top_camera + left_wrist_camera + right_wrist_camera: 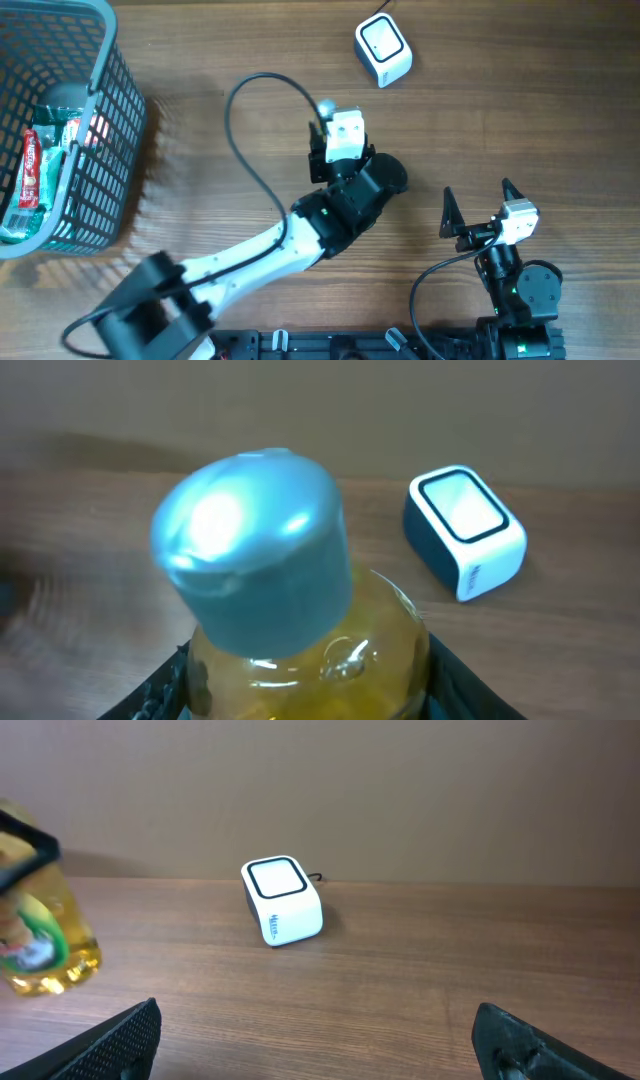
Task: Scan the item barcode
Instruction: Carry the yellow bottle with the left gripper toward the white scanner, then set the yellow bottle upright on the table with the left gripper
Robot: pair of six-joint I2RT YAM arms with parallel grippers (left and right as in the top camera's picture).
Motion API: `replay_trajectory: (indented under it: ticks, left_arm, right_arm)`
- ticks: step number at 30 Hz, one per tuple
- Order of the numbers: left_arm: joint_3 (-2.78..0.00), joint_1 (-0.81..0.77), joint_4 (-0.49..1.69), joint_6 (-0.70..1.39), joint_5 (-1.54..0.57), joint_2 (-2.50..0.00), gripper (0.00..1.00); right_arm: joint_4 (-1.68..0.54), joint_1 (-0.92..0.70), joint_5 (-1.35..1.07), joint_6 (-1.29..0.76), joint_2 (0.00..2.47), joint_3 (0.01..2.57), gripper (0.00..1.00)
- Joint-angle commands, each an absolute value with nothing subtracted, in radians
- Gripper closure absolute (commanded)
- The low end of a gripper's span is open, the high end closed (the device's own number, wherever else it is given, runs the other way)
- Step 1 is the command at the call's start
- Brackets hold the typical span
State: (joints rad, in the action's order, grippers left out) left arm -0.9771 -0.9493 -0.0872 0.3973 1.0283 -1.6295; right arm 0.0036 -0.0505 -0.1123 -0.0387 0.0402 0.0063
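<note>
Left gripper (pixel 332 128) at mid-table from overhead, mostly under its own white camera block. Of the thing it holds, only a blue-grey cap (pixel 325 105) peeping out on the far side. White box-shaped barcode scanner (pixel 383 50) farther off, slightly right, well apart from the cap. Right gripper (pixel 478 205) near the right edge, spread wide, holding nothing. Grey mesh plastic basket (pixel 110 150) at far left, packets inside. Black cable (pixel 230 118) looping left of the arm.

Left wrist view: jaws part-closed on a clear bottle of yellow liquid (pixel 330 660), black fingers (pixel 160 695) against both sides. Cap filling mid-frame, hiding much of the wooden table (pixel 560 640). Scanner beyond on the right, dark-rimmed window up.

Right wrist view: bottle at the left edge, lifted off the table. Bare wood between it and the scanner. Barcode not made out.
</note>
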Motion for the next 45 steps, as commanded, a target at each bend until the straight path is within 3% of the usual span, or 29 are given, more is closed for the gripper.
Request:
replay_trajectory:
  ticks: [1,12,45]
  left_arm:
    - [-0.972,-0.952,-0.173,0.224,1.075,-1.720,0.54]
    - [-0.968,-0.952,-0.387,0.216,1.075,-1.874,0.54]
    - [-0.905,-0.953,-0.393,0.224,0.951,-1.887,0.49]
  right_arm:
    - [0.007,-0.046,-0.127,-0.027,0.037,0.005,0.00]
    - [0.007,-0.046,-0.127,-0.027,0.037,0.005,0.00]
    - [0.007,-0.046,-0.127,-0.027,0.037,0.005,0.00]
